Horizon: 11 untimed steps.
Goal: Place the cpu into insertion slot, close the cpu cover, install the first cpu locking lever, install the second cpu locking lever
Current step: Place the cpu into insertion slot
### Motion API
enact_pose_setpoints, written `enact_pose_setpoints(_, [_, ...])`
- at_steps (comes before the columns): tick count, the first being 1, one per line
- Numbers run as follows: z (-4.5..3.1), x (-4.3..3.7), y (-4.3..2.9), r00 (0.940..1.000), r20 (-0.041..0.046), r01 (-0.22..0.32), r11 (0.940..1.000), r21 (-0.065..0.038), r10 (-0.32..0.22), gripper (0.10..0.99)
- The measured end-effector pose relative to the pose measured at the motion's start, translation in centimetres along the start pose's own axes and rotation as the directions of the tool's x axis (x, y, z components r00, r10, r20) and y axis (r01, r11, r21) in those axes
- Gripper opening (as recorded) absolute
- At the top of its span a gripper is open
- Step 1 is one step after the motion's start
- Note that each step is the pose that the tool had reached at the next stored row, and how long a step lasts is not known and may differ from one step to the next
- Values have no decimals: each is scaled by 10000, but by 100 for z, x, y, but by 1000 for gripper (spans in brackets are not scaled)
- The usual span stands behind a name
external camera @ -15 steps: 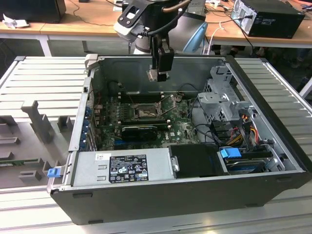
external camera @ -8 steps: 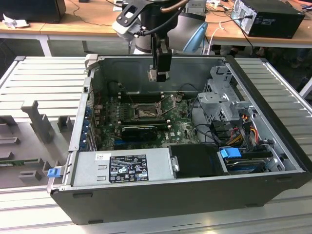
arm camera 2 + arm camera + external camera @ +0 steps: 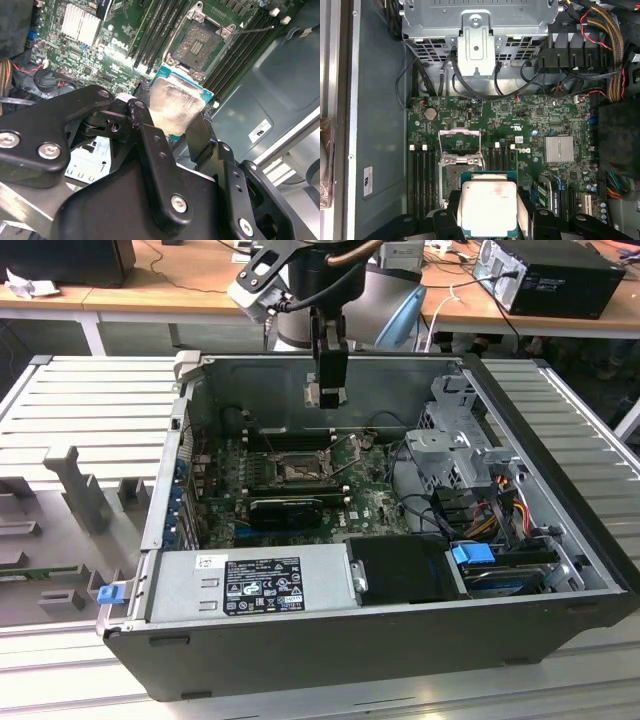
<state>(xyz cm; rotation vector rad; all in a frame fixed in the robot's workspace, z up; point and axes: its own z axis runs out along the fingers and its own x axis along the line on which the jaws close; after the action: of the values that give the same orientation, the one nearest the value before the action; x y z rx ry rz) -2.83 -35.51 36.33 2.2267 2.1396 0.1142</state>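
My gripper [image 3: 327,393] hangs inside the open computer case, above the green motherboard [image 3: 370,505], and is shut on the cpu. The cpu [image 3: 177,102] is a flat silver-beige square chip on a teal board, pinched by its edges between the two black fingers [image 3: 150,145]; it also shows in the first wrist view [image 3: 487,207]. The insertion slot [image 3: 200,45] is a dark square socket with a metal rim, bare and a short way beyond the chip. In the first wrist view the cpu cover [image 3: 459,134] stands swung up off the slot [image 3: 451,181]. A thin wire lever [image 3: 255,31] sticks out beside the slot.
Black memory slots [image 3: 422,177] flank the socket. A silver heat sink [image 3: 559,149] sits on the board. A metal drive cage [image 3: 450,440], loose cables [image 3: 505,495] and the grey power supply [image 3: 250,585] crowd the case, whose walls [image 3: 400,370] ring the board.
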Motion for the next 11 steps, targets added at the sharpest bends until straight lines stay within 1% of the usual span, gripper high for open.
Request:
enact_pose_setpoints(4, [2,0,0,9995,32,-316,9995,-6,316,525])
enact_pose_setpoints(8, [8,0,-1,9962,91,-862,9963,-19,862,525])
enact_pose_setpoints(11, [18,0,-2,9967,87,-801,9968,-19,801,525])
